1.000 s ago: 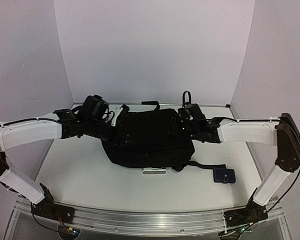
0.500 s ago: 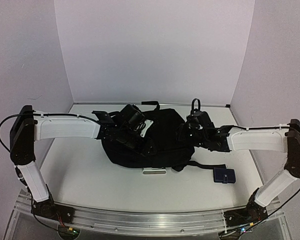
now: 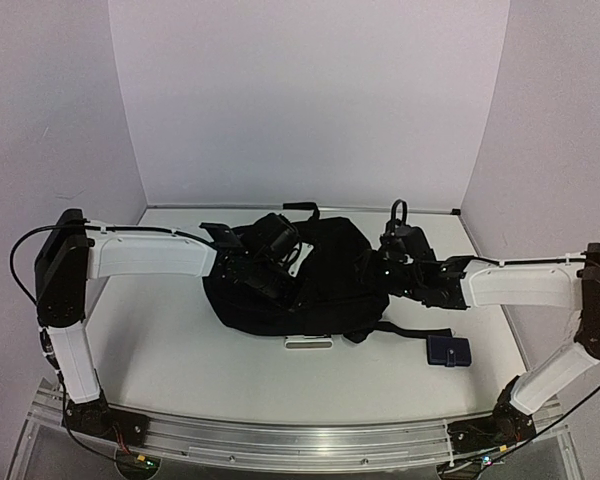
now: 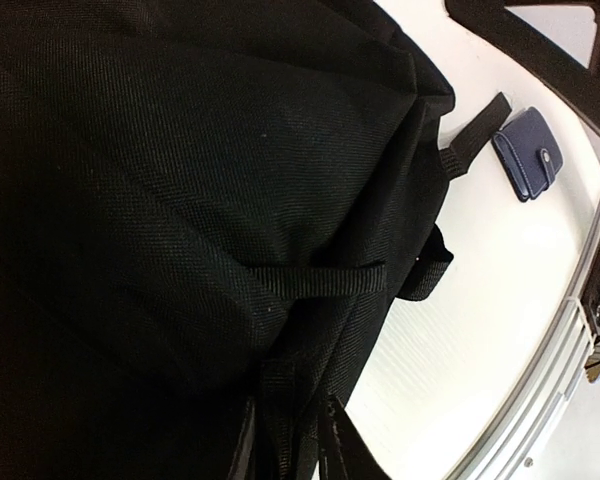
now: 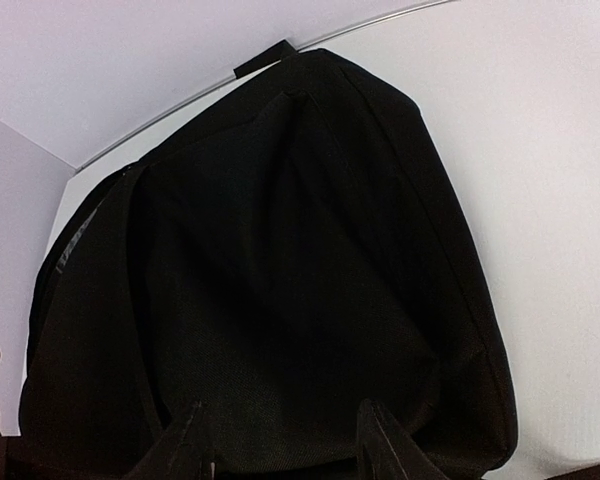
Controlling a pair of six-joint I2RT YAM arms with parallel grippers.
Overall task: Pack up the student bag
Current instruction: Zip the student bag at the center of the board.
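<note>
The student bag (image 3: 315,285), a large black fabric backpack, lies in the middle of the table. My left gripper (image 3: 270,283) is down on the bag's left part. In the left wrist view that gripper (image 4: 290,412) is closing on a fold of the bag's fabric (image 4: 180,200), just below a sewn strap (image 4: 320,278). My right gripper (image 3: 366,272) is at the bag's right side. In the right wrist view its fingers (image 5: 378,440) stand fairly wide, with the bag (image 5: 280,250) beyond them.
A small dark-blue wallet (image 3: 448,350) lies on the table to the right of the bag, and also shows in the left wrist view (image 4: 528,150). A flat white object (image 3: 308,344) pokes out under the bag's front edge. A black strap (image 3: 415,329) trails right. Walls enclose three sides.
My left arm swung right from the bag's left edge onto the bag and its jaws narrowed onto fabric. My right gripper shifted slightly right and its jaws narrowed at the bag's side.
</note>
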